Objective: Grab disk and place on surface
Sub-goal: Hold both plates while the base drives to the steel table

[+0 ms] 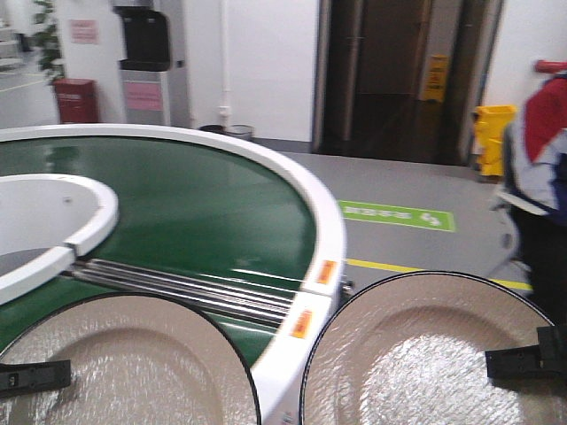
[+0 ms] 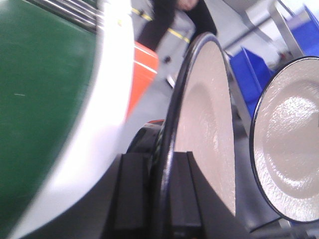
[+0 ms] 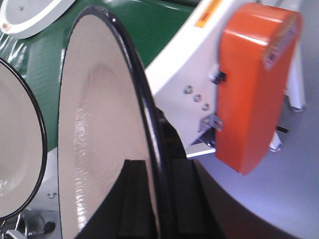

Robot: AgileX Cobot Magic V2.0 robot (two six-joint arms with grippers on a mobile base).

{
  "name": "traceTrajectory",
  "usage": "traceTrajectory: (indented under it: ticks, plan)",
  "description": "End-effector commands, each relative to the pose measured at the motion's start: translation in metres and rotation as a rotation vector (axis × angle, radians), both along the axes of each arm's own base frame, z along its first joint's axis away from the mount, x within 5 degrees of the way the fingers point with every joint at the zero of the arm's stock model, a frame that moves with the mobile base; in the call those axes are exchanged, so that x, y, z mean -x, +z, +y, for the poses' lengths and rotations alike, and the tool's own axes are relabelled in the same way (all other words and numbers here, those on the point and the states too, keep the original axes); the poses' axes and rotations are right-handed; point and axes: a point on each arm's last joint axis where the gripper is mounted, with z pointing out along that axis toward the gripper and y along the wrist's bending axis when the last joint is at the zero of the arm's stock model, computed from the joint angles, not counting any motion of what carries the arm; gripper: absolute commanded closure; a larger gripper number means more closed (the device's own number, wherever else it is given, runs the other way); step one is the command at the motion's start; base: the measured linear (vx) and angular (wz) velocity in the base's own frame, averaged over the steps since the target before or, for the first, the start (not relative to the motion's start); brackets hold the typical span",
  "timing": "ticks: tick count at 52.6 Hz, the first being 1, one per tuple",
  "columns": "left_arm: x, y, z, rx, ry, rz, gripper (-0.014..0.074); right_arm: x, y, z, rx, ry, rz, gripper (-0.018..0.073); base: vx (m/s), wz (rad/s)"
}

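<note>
Left disk (image 1: 133, 363), cropped below, is pinched in left tool (image 2: 162, 191); right disk (image 1: 416, 354) in right tool (image 3: 158, 194).

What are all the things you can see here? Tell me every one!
left disk: one, cream with black rim, bottom left.
right disk: one, cream with black rim, bottom right.
conveyor belt: one, green with white rims, left side.
rollers: several, silver, across the belt.
cover: one, orange, on the conveyor's side.
water dispenser: one, black and grey, back wall.
box: one, red, back left.
floor sign: one, yellow, in the doorway.
floor marking: one, green, beyond the belt.
person: one, red, white and blue jacket, right edge.
left fingers: two, black, clamped on left disk's rim.
right fingers: two, black, clamped on right disk's rim.
</note>
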Motion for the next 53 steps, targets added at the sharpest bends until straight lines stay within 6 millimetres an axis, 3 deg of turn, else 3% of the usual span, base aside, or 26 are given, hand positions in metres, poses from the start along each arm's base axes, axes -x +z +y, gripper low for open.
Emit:
traceTrajectory:
  ticks: [1,53]
  plan:
    - [0.0006,0.0227,-0.005,0.119,0.012,-0.074,0.0601,0.0024,0.0218,0.003,-0.086,-0.031,-0.09,0.0568,-0.15,-0.59]
    - [0.0006,0.0227,-0.005,0.119,0.012,-0.074,0.0601,0.0026,0.022,0.003,-0.086,-0.03,-0.091,0.0568,-0.08,-0.58]
